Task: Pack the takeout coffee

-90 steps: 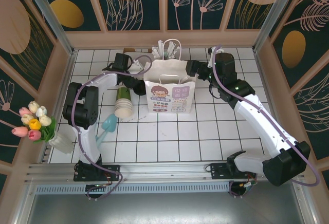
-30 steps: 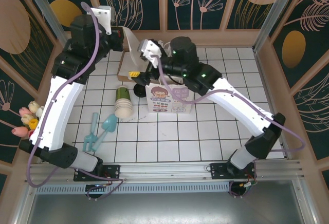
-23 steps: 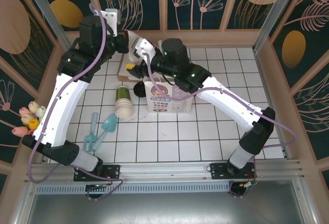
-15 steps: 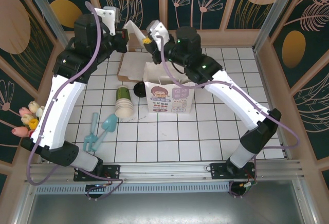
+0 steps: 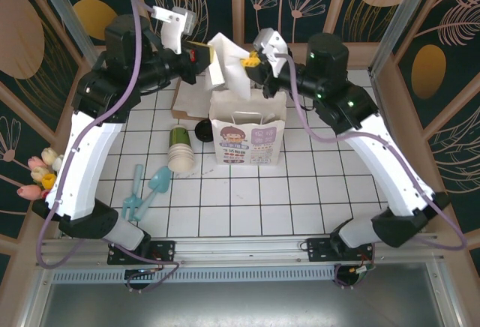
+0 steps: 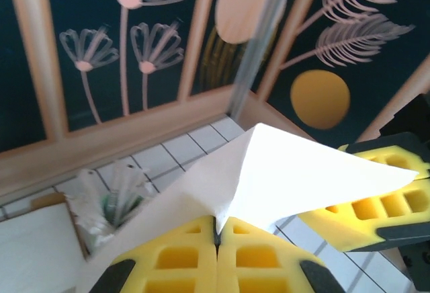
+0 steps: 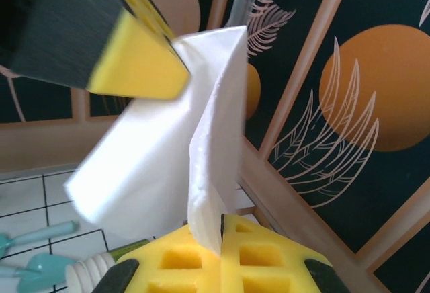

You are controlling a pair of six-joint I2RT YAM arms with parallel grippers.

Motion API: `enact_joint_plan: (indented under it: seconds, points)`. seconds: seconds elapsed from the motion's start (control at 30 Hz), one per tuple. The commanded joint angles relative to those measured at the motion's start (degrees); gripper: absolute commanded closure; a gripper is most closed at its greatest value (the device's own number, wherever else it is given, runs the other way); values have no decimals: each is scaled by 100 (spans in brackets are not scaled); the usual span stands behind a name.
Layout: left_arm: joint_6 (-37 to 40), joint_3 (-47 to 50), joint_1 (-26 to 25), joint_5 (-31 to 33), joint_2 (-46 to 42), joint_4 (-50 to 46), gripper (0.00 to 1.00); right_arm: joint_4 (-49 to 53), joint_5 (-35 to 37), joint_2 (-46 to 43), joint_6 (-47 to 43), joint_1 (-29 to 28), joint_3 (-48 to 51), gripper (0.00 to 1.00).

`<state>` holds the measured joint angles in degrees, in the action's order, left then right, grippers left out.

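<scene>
Closed tight, left tool [image 6: 216, 231] and right tool [image 7: 221, 231] pinch one white napkin [image 5: 227, 68].

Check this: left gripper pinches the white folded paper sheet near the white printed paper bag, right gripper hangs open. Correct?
No: the right gripper is also shut on the white folded paper sheet, as the right wrist view shows. The rest stands.

My foam finger pads [image 6: 181, 259] are yellow, the folded paper napkin [image 6: 269, 172] white, the wall panels [image 6: 117, 105] teal with peach flowers.
</scene>
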<state>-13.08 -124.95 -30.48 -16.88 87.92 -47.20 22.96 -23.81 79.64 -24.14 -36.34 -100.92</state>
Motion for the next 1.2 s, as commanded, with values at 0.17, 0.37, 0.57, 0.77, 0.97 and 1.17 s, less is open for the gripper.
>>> enact_joint_plan:
  seconds: [0.17, 0.37, 0.57, 0.77, 0.97, 1.17]
  points:
    - [341, 78, -33, -1106, 587, -217, 100, 327, -339, -522, -228, 467, 980, 100]
    - [561, 179, -34, -1137, 737, -547, 100, 819, -810, -672, -493, 983, 1422, 100]
    - [596, 896, -36, -1284, 277, -501, 100, 1181, -1273, -665, -700, 1473, 1566, 100]
    - [609, 666, -29, -1164, 254, -794, 100, 1532, -1972, -333, -786, 1502, 1175, 100]
    - [334, 563, -28, -1691, 61, -605, 100, 1864, -2517, -431, -881, 1482, 1018, 100]
    - [306, 1061, -28, -1531, -126, -506, 100, 1624, -2418, -624, -761, 1490, 1468, 100]
